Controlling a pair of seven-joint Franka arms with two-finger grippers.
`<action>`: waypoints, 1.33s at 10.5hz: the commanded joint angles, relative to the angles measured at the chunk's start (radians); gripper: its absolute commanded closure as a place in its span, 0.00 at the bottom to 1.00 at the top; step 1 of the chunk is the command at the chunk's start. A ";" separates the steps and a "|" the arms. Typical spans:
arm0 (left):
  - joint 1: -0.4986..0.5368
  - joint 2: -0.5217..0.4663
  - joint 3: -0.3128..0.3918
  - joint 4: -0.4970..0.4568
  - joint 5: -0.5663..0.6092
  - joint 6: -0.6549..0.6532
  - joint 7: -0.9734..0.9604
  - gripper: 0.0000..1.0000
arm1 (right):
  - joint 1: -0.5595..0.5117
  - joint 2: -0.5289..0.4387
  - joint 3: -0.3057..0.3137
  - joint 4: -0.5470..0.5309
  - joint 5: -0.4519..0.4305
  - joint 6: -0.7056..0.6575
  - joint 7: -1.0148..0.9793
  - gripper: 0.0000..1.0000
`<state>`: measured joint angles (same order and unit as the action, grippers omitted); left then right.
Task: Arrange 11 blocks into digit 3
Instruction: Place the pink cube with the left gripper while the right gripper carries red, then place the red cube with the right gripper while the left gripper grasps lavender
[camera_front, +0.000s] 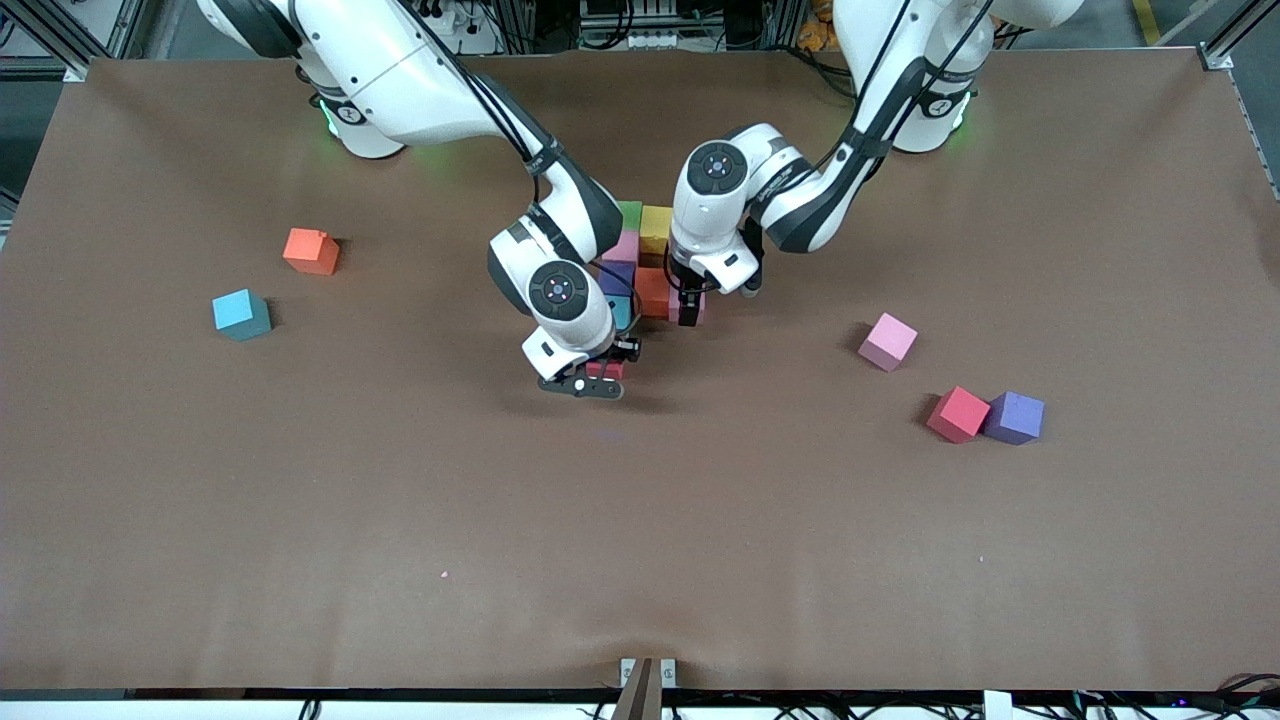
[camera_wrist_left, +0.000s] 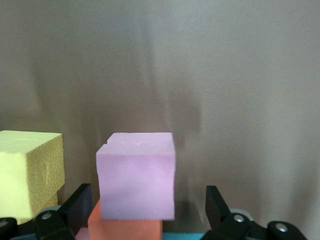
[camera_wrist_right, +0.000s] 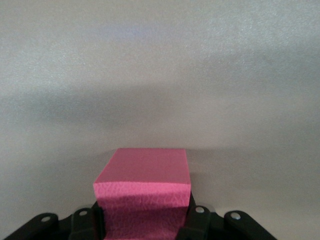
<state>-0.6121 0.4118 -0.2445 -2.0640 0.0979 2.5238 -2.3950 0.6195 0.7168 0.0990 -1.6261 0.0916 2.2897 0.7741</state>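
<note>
Lifting away, the left gripper, fingers spread around the pink block placed at the cluster's near edge, could nudge it askew. Right gripper, over bare tabletop, clamps a red block.

We find no legible text, label, brand or number in any of the three views. The cubes' faces are plain colour, and the brown table carries no markings. A round dark button pad on each arm's wrist, near the gripper, may hold a logo or lettering, but we cannot read it from the front camera.
</note>
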 joint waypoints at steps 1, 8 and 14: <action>0.040 -0.114 -0.004 -0.057 0.025 -0.036 0.059 0.00 | 0.006 0.009 0.008 0.008 -0.013 -0.012 0.013 0.81; 0.294 -0.186 -0.006 -0.059 0.023 -0.190 0.576 0.00 | -0.009 0.006 0.013 0.008 -0.016 -0.015 -0.018 0.00; 0.585 -0.211 -0.007 -0.149 0.042 -0.275 1.074 0.00 | -0.168 -0.277 0.008 -0.009 -0.013 -0.176 -0.235 0.00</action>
<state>-0.0961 0.2375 -0.2368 -2.1662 0.1050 2.2507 -1.4065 0.5552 0.5715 0.0933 -1.5841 0.0869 2.1630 0.6575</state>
